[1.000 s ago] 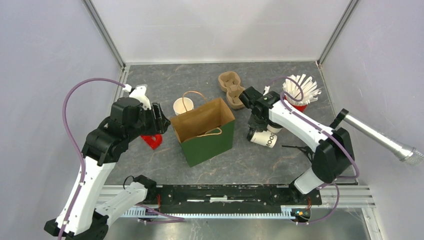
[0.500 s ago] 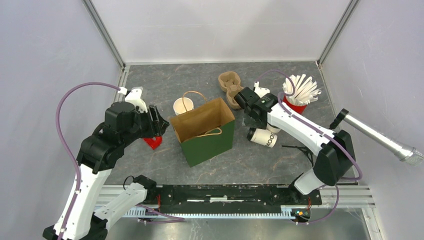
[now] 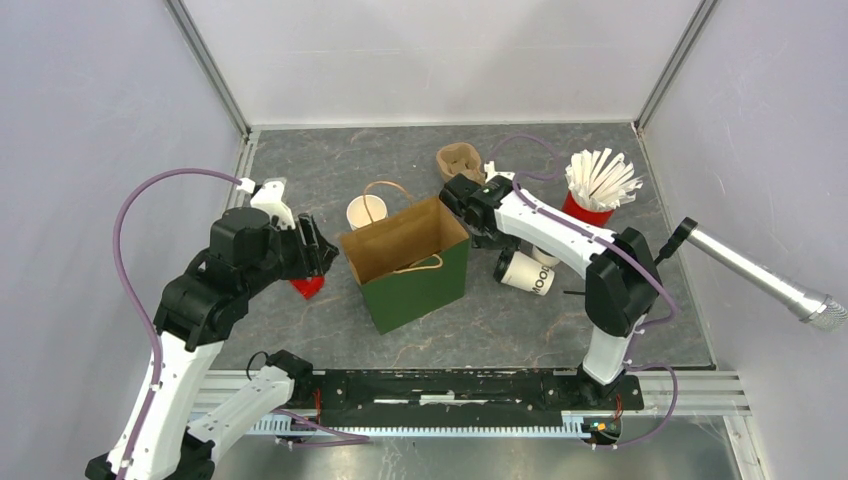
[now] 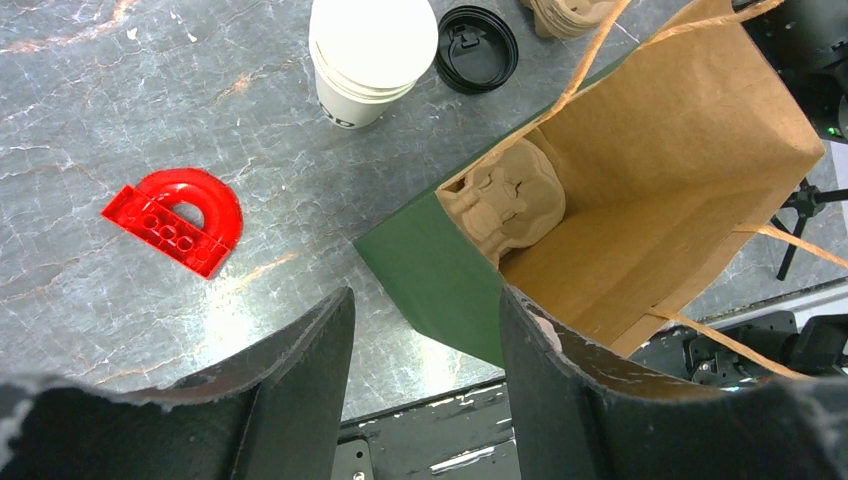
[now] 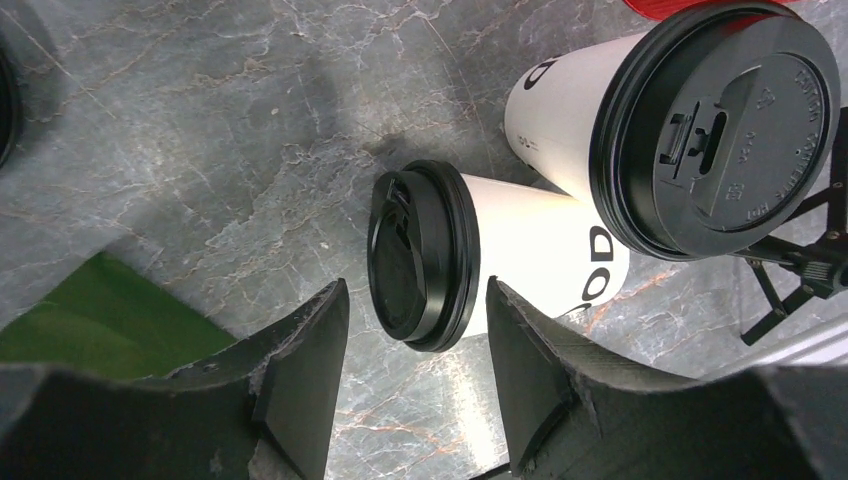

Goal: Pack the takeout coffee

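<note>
Two lidded white paper cups sit on the grey bench [image 3: 520, 330], right of the green paper bag [image 3: 415, 285]. The takeout coffee [image 5: 520, 250] lies on its side, its round black lid turned toward the bag and dark lettering running along its wall. The second lidded cup [image 5: 715, 130] is just behind it, near the red cup of straws [image 3: 600, 180].

Your right jaws hang open and empty above the lying cup's lid. Your left jaws are open too and hold nothing, poised by the bag's left edge. A pulp carrier [image 4: 510, 195] rests inside the bag.

From above you can read "MOOD" on the coffee. The right arm [image 3: 560, 235] covers most of the second cup in the top view. You cannot tell whether the two cups touch.
</note>
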Controlling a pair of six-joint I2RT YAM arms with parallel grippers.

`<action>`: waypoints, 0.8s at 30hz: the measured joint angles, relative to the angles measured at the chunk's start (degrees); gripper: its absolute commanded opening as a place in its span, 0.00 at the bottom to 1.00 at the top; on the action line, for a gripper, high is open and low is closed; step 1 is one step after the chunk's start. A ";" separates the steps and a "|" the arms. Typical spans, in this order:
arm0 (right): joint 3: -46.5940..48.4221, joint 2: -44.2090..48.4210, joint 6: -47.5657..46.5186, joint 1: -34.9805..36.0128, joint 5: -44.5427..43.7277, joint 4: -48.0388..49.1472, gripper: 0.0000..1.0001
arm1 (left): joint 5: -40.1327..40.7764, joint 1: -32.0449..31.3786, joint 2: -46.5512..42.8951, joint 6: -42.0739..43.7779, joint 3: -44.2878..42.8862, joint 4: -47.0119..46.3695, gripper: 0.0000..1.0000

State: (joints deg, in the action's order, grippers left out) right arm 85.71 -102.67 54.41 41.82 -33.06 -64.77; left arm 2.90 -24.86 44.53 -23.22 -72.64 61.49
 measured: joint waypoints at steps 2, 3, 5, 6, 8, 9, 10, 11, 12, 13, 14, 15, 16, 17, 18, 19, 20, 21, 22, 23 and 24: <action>0.39 -0.87 0.33 0.24 -0.59 -1.03 0.59 | 0.00 -0.02 -0.09 0.00 0.20 -0.07 0.62; 0.83 -1.38 0.46 0.31 -0.87 -1.62 0.59 | -0.02 -0.02 -0.09 0.00 0.35 -0.07 0.62; 1.40 -2.27 0.61 0.31 -1.57 -2.27 0.59 | -0.20 -0.02 -0.07 0.00 0.68 -0.17 0.62; 1.51 -2.64 0.66 0.31 -1.84 -2.45 0.60 | -0.28 -0.02 -0.07 0.00 0.85 -0.17 0.62; 1.60 -3.32 0.70 0.31 -2.16 -2.95 0.59 | -0.44 -0.02 0.00 0.00 0.98 -0.22 0.62; 1.60 -3.72 0.81 0.31 -2.29 -3.34 0.59 | -0.44 -0.02 0.04 0.00 1.03 -0.26 0.62; 1.60 -4.02 0.83 0.28 -2.56 -3.56 0.59 | -0.42 0.00 0.07 0.00 1.03 -0.28 0.62; 1.60 -4.24 0.83 0.28 -2.71 -3.65 0.58 | -0.42 -0.02 0.07 0.00 1.03 -0.33 0.62; 1.60 -4.33 0.83 0.28 -2.86 -3.65 0.58 | -0.39 -0.02 0.07 0.00 1.03 -0.33 0.62; 1.57 -4.33 0.81 0.28 -2.99 -3.63 0.57 | -0.39 -0.02 0.07 0.02 1.03 -0.33 0.62; 1.57 -4.33 0.81 0.26 -3.10 -3.61 0.57 | -0.37 -0.02 0.09 0.02 1.03 -0.33 0.63; 1.57 -4.33 0.79 0.15 -3.21 -3.61 0.56 | -0.37 -0.02 0.09 0.02 1.03 -0.33 0.63; 1.55 -4.33 0.79 0.04 -3.21 -3.52 0.56 | -0.35 -0.02 0.13 0.02 1.03 -0.33 0.63; 1.49 -4.33 0.72 0.00 -3.21 -3.45 0.55 | -0.31 -0.02 0.17 0.02 1.03 -0.33 0.63; 1.46 -4.33 0.61 -0.11 -3.23 -3.41 0.55 | -0.22 -0.02 0.28 0.02 1.03 -0.33 0.63; 1.36 -4.33 0.50 -0.22 -3.26 -3.21 0.55 | -0.17 0.00 0.39 0.02 1.03 -0.33 0.63; 1.14 -4.33 0.26 -0.37 -3.28 -2.95 0.55 | -0.15 -0.02 0.61 0.02 1.03 -0.33 0.62; 0.90 -4.35 0.09 -0.55 -3.30 -2.73 0.55 | -0.13 -0.02 0.79 0.02 1.03 -0.33 0.63; 0.74 -4.48 -0.15 -0.72 -3.30 -2.62 0.55 | -0.13 -0.02 1.01 0.02 1.03 -0.33 0.63; 0.70 -4.79 -0.31 -0.92 -3.41 -2.58 0.55 | -0.09 -0.02 1.25 0.02 1.03 -0.33 0.63; 0.70 -5.18 -0.42 -1.07 -3.50 -2.49 0.55 | -0.02 -0.02 1.38 0.02 1.03 -0.33 0.63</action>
State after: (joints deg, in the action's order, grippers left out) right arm 86.41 -107.85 54.00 40.75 -36.56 -67.26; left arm 2.87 -24.88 45.91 -23.20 -71.61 61.17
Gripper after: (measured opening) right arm 0.553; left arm 0.623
